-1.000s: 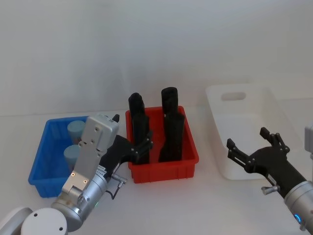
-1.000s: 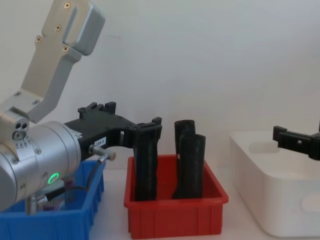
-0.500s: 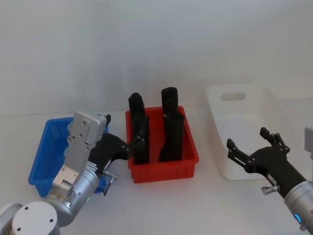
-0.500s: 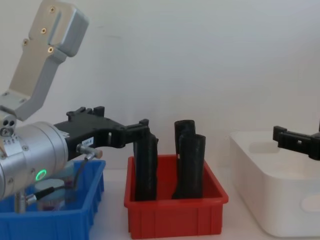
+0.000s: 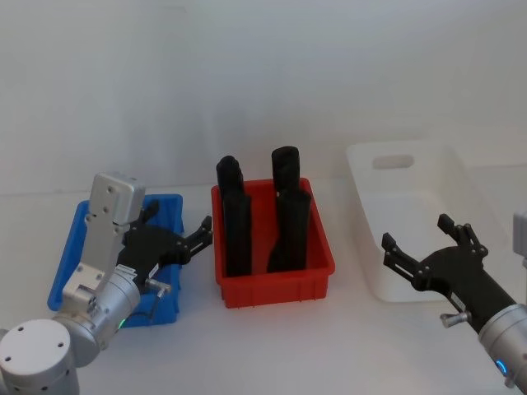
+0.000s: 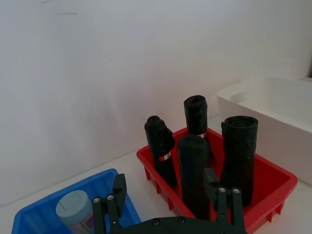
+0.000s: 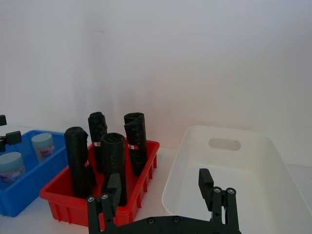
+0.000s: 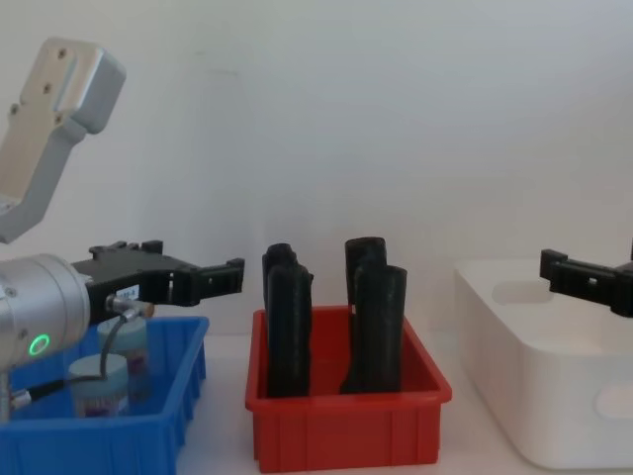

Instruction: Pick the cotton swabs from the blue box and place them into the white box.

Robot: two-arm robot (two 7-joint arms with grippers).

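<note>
Jaws wide, both | left gripper [image 5: 177,222] above blue box [image 5: 62,271] | right gripper [image 5: 416,232] near white box [image 5: 362,189]

Glossy plastic white box [image 5: 416,202]; smooth plastic blue box [image 8: 89,450] and red bin [image 5: 276,284]; matt black rolls [image 5: 290,222].
</note>
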